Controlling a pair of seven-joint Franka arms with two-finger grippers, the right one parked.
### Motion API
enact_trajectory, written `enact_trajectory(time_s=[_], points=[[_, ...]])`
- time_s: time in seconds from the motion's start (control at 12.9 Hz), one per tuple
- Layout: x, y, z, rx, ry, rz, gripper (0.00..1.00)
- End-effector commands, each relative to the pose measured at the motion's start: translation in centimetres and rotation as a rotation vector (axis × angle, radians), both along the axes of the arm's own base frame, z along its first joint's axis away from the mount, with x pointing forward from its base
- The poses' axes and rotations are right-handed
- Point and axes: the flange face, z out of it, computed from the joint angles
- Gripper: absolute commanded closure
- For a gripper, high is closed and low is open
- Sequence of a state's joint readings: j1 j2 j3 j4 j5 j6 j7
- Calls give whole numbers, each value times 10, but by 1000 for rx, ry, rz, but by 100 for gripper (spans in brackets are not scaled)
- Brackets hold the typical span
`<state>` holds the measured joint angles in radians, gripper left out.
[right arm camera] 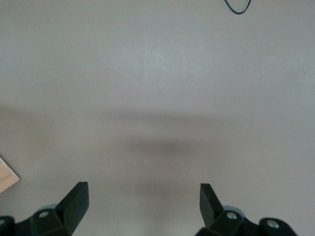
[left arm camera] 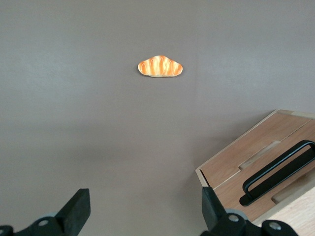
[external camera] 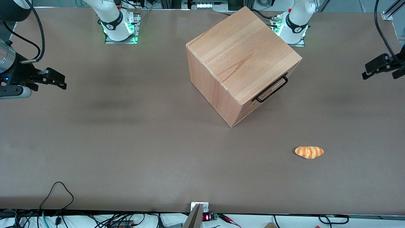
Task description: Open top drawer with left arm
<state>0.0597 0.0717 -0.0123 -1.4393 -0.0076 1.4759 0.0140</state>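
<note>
A matte brown table (external camera: 126,142) fills the scene, bare over most of its surface. One beech-wood cube cabinet (external camera: 240,53) stands on it, turned at an angle so that one lower corner points toward the front camera. Its drawer face looks toward the working arm's end of the table and somewhat toward the camera. The top drawer (left arm camera: 256,160) sits fully in, flush with the cabinet face. Its single black wire handle (external camera: 272,89) runs lengthwise along the top edge of that face, parallel to the tabletop. The left arm (external camera: 297,15) rises from its base just beside the cabinet. Its gripper (external camera: 379,68) hangs well apart from the handle, near the table's edge, with the two fingers (left arm camera: 76,209) spread wide and holding nothing. One toy croissant (external camera: 309,152) lies on the table nearer to the camera than the cabinet, its long axis crosswise.
</note>
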Motion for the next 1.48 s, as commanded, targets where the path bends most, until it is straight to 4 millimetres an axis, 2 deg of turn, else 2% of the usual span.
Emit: enact_trajectory(time_s=[0.0,0.31,0.62,0.93,1.09,1.4], points=[[13,-9,-18,-3,29,-23,0],[26,-22,-42,-65,65,-39,0],[38,-69,-66,-69,72,-121,0],[42,-101,-96,-85,113,-313,0],[42,-110,-110,-112,110,-471,0],[45,-127,-141,-189,112,-675,0]])
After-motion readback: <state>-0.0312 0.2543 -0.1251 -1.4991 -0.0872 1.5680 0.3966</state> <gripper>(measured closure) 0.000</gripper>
